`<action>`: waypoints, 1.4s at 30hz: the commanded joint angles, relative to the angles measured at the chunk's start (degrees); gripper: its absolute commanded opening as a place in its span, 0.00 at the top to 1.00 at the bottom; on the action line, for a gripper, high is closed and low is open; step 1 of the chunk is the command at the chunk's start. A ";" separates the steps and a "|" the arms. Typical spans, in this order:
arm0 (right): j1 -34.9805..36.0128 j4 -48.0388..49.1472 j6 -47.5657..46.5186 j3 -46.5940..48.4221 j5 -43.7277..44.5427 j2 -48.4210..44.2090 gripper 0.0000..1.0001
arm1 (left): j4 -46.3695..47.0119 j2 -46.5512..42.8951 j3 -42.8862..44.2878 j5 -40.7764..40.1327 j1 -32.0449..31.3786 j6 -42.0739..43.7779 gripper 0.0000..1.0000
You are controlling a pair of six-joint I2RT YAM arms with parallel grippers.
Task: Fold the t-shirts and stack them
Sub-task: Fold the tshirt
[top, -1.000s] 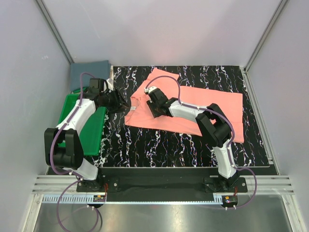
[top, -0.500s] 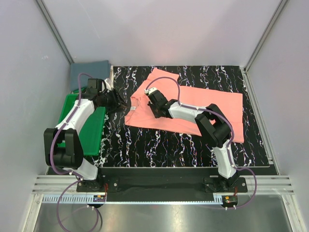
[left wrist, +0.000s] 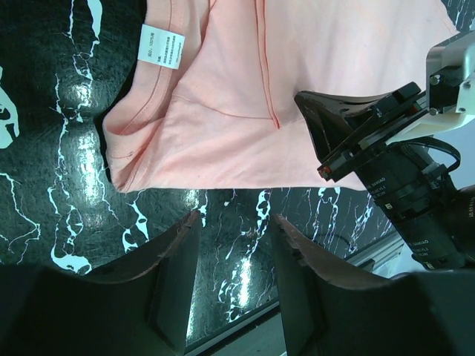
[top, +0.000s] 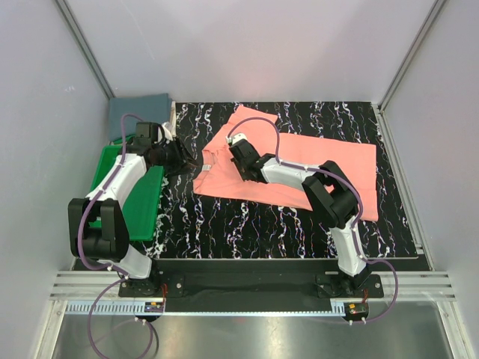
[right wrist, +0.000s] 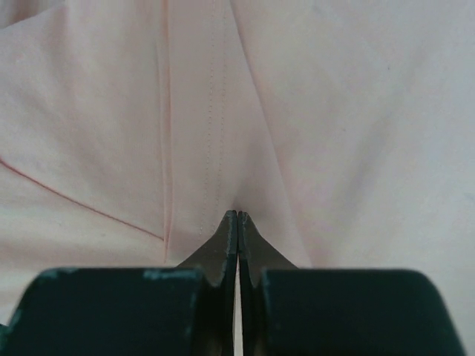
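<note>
The right gripper (top: 238, 152) has drawn its fingers together during the last moment and has slid a little toward the right edge of the tabletop; the left arm has nearly not moved.

I count two t-shirts, one tray and two arms. The plain salmon-pink cloth t-shirt (top: 352, 157) lies flat in the middle of the black white-veined tabletop (top: 247, 224). The folded slate blue-grey cloth t-shirt (top: 138, 112) sits at the far left corner. The flat green plastic tray (top: 146, 202) lies along the left edge.

The right arm has its elbow raised over the right half of the pink shirt, and its forearm stretches left to the shoulder part near the collar. Its gripper (right wrist: 237, 216) is shut on nothing, its fingertips at the pink cloth (right wrist: 334, 111).

The left arm reaches over the tray, and its gripper (left wrist: 236, 219) is released, with nothing between its fingers, above bare tabletop just beside the collar.

The long axis of the pink shirt (left wrist: 223, 111) runs from left to right. The collar with its small white neck label (left wrist: 162, 46) points to the left edge, and one sleeve points to the far edge.
</note>
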 commanded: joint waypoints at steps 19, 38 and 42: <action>0.68 1.09 -6.76 -0.99 -12.24 -3.68 0.68 | 2.13 -0.97 -0.17 2.06 0.24 -0.35 0.53; 1.55 -0.06 -8.87 1.03 -8.47 -0.25 0.71 | 2.13 -0.62 -0.08 2.33 0.24 -0.35 0.54; 1.56 0.12 -8.78 1.56 -5.48 -0.25 0.86 | 2.22 -0.62 -0.08 2.33 0.24 -0.43 0.54</action>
